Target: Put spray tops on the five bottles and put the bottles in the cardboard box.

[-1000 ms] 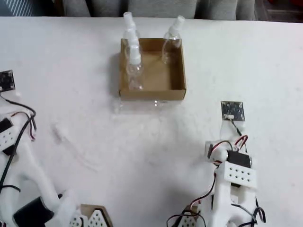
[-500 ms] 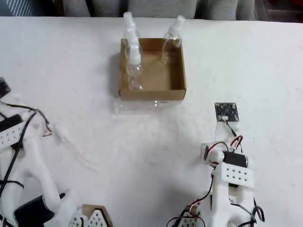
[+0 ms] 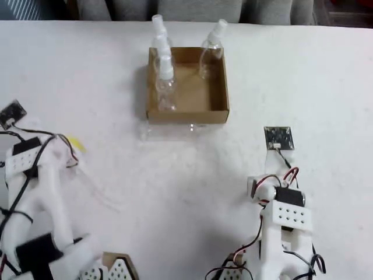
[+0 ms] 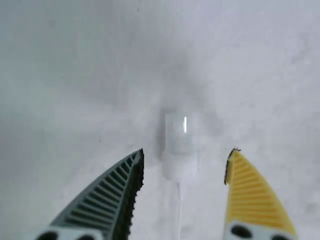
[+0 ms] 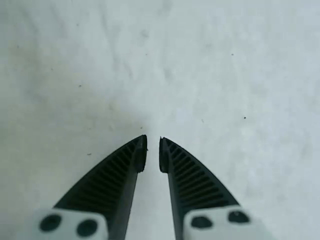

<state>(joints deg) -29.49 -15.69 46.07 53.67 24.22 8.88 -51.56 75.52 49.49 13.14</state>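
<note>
Now the left fingers (image 4: pixel 107 200) have swung over the spray top (image 4: pixel 178 150), spread wide, empty.

My left gripper (image 4: pixel 186 152) straddles the top (image 4: pixel 177 134) with room on both sides. In the box (image 3: pixel 186 116), bottles (image 3: pixel 166 87) block the left wall and far right corner; the near right floor lies free.

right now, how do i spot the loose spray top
From the cardboard box, look nearer, toward the left arm. The spray top lies on the table between the tips of the open left pincer. Unlike those on bottles, it is loose, trailing a thin tube.
</note>
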